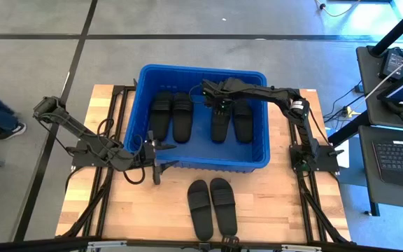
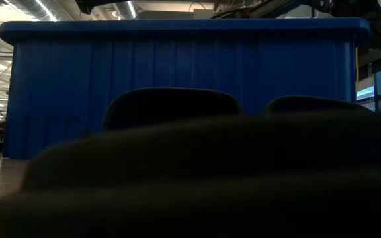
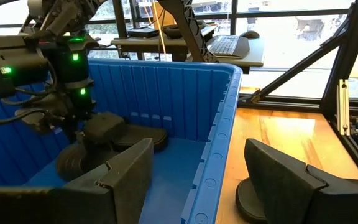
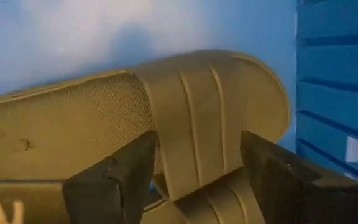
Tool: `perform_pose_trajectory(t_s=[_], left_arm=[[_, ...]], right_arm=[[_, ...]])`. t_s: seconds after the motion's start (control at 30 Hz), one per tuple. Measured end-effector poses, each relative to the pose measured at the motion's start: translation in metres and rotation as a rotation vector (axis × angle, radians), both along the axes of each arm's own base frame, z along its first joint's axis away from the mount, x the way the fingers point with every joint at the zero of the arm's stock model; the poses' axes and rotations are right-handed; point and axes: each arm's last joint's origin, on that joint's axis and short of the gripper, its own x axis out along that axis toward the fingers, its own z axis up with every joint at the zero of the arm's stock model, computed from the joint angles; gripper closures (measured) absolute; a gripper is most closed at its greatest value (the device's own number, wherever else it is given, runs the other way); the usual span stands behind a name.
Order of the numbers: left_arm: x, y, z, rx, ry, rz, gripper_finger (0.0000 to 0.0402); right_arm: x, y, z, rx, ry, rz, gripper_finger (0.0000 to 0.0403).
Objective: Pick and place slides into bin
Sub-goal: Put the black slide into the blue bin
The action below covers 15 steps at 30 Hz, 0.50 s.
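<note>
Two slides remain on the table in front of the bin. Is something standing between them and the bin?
Only the bin near wall itself, which the two slides on the table must be lifted over. The left gripper, open, straddles that wall's left end. The right gripper is inside, above a slide.

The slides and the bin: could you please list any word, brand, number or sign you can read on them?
None can be read.
The slides: plain black, no brand visible.
The bin: plain blue walls, no label.
A pale partial mark at the right wrist view's lower corner is cut off and unreadable.
</note>
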Motion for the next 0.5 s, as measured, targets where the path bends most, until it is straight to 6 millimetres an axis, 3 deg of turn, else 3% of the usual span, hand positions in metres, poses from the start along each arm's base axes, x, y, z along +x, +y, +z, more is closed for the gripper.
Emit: perform_pose_trajectory(t_s=[0.5], left_arm=[[-0.0006,0.0003,-0.0032,0.018,0.032,0.0,0.0153]], right_arm=[[-0.0065,0.003,-0.0033,0.021,0.083,0.077,0.0169]])
